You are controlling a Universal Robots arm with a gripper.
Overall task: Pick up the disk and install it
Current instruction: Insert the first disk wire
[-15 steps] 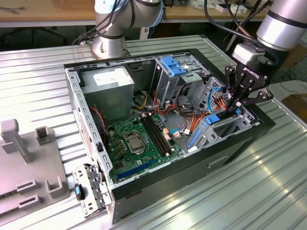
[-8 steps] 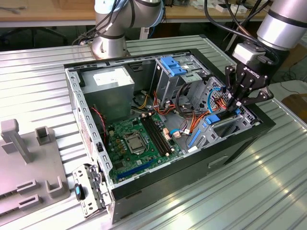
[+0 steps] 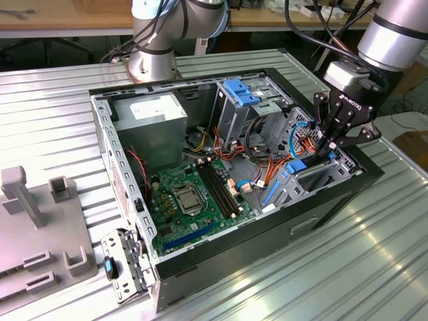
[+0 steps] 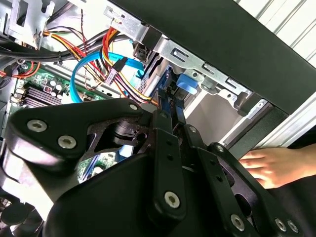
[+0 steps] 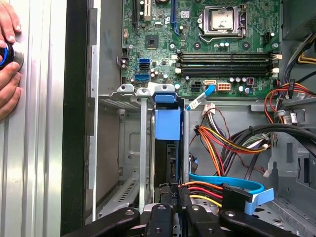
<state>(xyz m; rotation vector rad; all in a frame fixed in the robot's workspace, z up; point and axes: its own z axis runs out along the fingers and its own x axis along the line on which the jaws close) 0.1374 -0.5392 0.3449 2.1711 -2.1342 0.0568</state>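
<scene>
The disk (image 5: 168, 123), a dark drive in a bright blue carrier, stands on edge in a slot of the metal drive bay (image 5: 129, 148) at the front of the open computer case (image 3: 267, 247). Its blue end tab (image 4: 186, 85) faces up out of the bay. My gripper (image 5: 174, 190) is shut on the disk's near end, one black finger on each side. In the exterior view the gripper (image 3: 328, 150) hangs over the case's corner on that view's right. The second wrist view has the fingertips (image 4: 160, 116) pressed together at the bay's mouth.
Orange, yellow and blue cables (image 5: 222, 143) crowd the space beside the bay. The motherboard (image 3: 194, 194) lies on the case floor, with a tall drive cage topped by a blue bracket (image 3: 241, 90) behind it. A person's hand (image 5: 7, 59) rests outside the case wall. A grey fixture (image 3: 40, 227) stands on the exterior view's left.
</scene>
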